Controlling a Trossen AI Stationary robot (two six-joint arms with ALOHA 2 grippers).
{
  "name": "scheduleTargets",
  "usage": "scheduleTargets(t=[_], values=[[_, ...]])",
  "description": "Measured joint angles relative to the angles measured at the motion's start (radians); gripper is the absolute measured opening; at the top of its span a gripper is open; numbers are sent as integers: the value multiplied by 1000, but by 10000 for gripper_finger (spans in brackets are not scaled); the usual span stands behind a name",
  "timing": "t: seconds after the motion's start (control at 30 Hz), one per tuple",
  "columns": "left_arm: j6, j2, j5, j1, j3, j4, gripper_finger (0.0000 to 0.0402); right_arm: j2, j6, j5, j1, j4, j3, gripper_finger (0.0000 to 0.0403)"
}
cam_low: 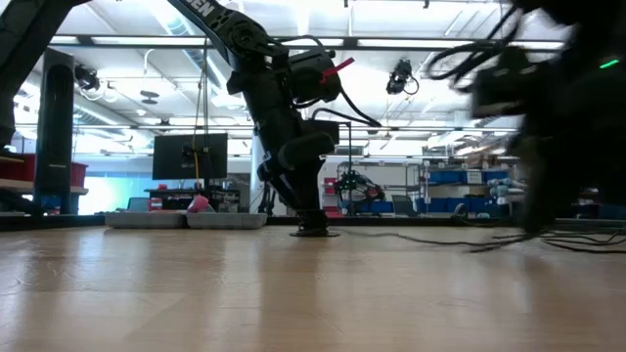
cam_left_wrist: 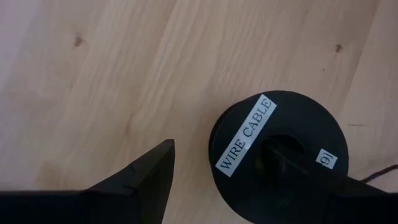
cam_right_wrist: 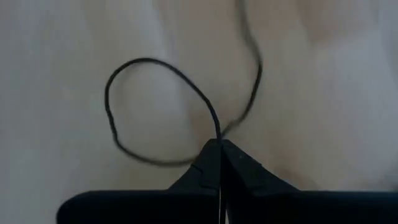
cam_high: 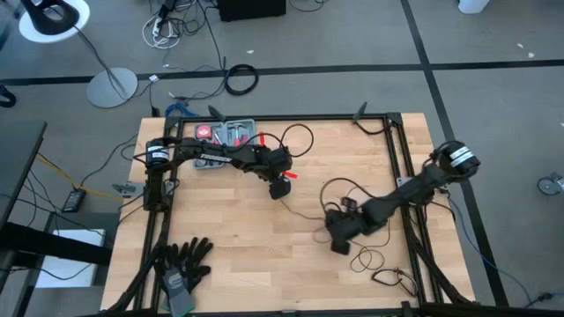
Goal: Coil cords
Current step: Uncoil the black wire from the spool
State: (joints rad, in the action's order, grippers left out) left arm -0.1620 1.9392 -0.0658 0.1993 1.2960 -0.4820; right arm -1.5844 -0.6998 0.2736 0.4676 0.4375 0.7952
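Observation:
A black spool (cam_left_wrist: 283,118), labelled "WIRE CABLE", lies flat on the wooden table near its middle, and my left gripper (cam_high: 280,188) stands open over it, pointing steeply down. The cord (cam_right_wrist: 124,81), a very thin black wire, lies in loose loops on the wood; in the high view it (cam_high: 328,186) runs toward my right gripper (cam_high: 339,239), which is shut on it at the near right. In the low view the left gripper's fingers reach down to the spool (cam_low: 313,232), while the right arm is a dark blur. My left gripper has one finger (cam_left_wrist: 289,163) down in the spool's centre hole (cam_left_wrist: 273,142), coming from above at a steep slant. Its other finger (cam_left_wrist: 152,177) stands outside, apart from the rim. The spool lies flat on the table. My right gripper pinches the wire (cam_right_wrist: 218,134) between its two fingertips, a single strand, coming steeply from above. The wire leaves the tips and curls into a slack loop (cam_right_wrist: 115,134) on the table.
A grey tray of tools (cam_high: 227,134) sits at the far left, black gloves (cam_high: 182,264) at the near left corner, and a small cable coil (cam_high: 386,275) at the near right. A black frame rail (cam_high: 401,158) edges the table.

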Motion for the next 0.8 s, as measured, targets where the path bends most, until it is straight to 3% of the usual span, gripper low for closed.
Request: scheduleTargets(t=[0.2,0.4,0.63,0.8], values=[[-3,0,0,2,0,-11,243,96,-338,7,200,235,0,1],[-6,-1,-1,2,0,-11,243,155,-594,172,340,360,1,1],[-13,-1,-1,2,1,-11,243,137,-510,521,282,258,2,27],[-25,-1,-2,2,1,-6,243,85,-307,528,131,76,3,54]])
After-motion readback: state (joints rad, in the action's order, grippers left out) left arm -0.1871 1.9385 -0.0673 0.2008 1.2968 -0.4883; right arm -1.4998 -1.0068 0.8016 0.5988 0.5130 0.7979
